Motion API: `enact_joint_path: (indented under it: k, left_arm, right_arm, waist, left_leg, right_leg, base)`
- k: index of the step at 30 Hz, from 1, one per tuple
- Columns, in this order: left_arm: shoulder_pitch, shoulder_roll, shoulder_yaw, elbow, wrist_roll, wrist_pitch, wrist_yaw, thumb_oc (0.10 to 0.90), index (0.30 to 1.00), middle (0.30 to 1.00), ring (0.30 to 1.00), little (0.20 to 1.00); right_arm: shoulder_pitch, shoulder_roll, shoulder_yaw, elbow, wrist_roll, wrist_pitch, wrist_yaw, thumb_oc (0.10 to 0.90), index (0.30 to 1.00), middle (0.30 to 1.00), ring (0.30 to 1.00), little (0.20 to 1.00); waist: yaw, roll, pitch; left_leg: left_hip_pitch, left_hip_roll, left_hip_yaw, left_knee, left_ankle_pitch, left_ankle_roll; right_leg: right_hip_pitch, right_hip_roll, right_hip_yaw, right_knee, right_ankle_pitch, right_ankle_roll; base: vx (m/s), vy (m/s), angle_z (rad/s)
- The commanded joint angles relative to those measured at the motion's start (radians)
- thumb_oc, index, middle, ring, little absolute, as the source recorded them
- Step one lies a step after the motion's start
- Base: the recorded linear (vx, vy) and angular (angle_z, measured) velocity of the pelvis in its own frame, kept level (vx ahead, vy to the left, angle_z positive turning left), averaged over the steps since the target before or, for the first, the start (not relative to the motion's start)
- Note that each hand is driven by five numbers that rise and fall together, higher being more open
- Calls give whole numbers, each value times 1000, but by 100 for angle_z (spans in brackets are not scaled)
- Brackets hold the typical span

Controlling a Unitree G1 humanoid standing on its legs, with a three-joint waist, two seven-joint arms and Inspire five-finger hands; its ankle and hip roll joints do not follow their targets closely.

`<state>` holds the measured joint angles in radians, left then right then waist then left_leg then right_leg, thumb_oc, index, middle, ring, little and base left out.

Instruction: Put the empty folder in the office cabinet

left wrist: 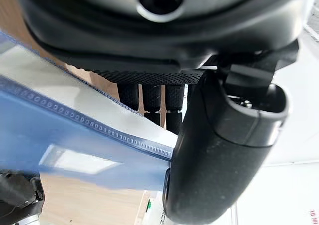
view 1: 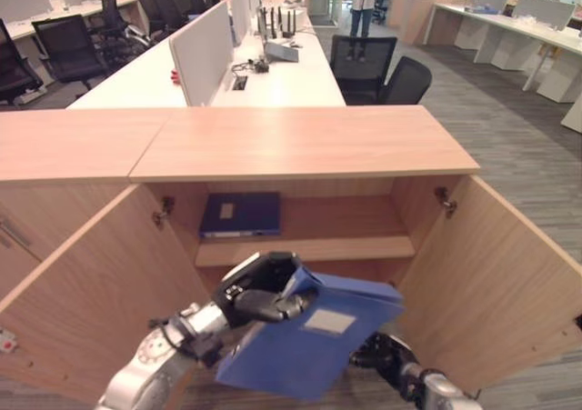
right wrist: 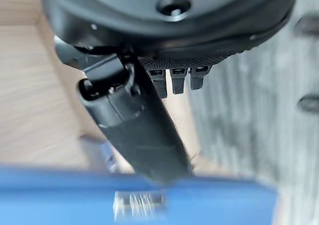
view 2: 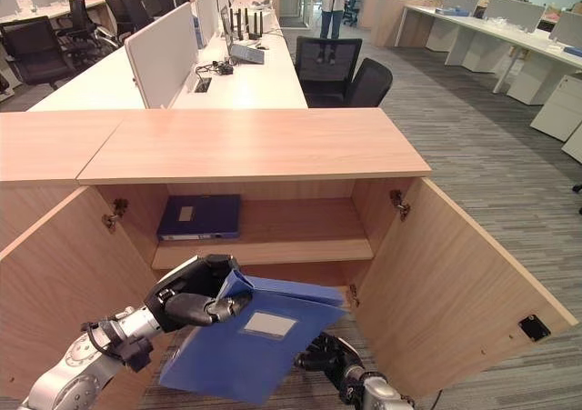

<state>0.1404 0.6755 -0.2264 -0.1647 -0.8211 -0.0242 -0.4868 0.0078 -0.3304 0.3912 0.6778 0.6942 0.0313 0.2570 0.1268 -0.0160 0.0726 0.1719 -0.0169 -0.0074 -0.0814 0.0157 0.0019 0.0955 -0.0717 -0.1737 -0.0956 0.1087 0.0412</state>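
Right hand (view 1: 377,354): plainly visible beside the blue folder (view 1: 305,337); fingers wide open. Folder's lower corner is just inside the picture's bottom edge.

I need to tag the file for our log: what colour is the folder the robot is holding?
Blue, with a pale label on its cover; the folder, gripped by the left robot hand, shows best in the right eye view.

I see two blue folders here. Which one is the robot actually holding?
The lighter blue folder with the white label, held outside the open wooden cabinet by the left hand. The darker blue folder lies flat on the upper shelf, untouched.
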Motion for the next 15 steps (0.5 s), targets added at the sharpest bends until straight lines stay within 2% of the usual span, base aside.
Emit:
enact_joint_path:
  k: [1,2,9,11,15]
  left_arm:
    - [-121,-33,19,-16,-53,-95,-36,400,300,300,300,300]
    - [-115,-36,36,-13,-41,-100,-41,400,300,300,300,300]
    - [-105,-35,55,1,-31,-95,-56,400,300,300,300,300]
    - [-101,-23,73,8,-26,-87,-71,400,300,300,300,300]
    - [-96,-10,76,4,-27,-84,-77,400,300,300,300,300]
  right_arm:
    - [-98,-11,0,-144,70,-88,105,800,900,900,900,900]
    - [-95,-39,-5,-165,50,-84,112,800,900,900,900,900]
    - [-87,-86,-55,-141,41,-76,114,800,900,900,900,900]
    - [-89,-145,-75,-124,-8,-64,133,800,900,900,900,900]
    - [-111,-186,-86,-99,-33,-58,133,800,900,900,900,900]
  waist:
    - [-12,-49,-30]
    - [-10,-49,-32]
    - [-10,-54,-33]
    - [-9,-58,-33]
    - [-8,-63,-33]
  left_leg:
    - [17,-18,-75,-6,-86,-3]
    - [15,-18,-76,-6,-85,-4]
    - [13,-17,-76,-6,-84,-4]
    - [12,-16,-75,-6,-84,-5]
    - [12,-15,-73,-6,-85,-5]
  right_leg:
    - [64,-31,-50,8,-68,62]
    - [63,-33,-55,8,-68,62]
    - [61,-32,-59,8,-67,62]
    - [59,-30,-59,8,-66,63]
    - [58,-29,-57,8,-66,63]
  base:
    - [0,0,0]
    - [0,0,0]
    - [0,0,0]
    - [0,0,0]
    - [0,0,0]
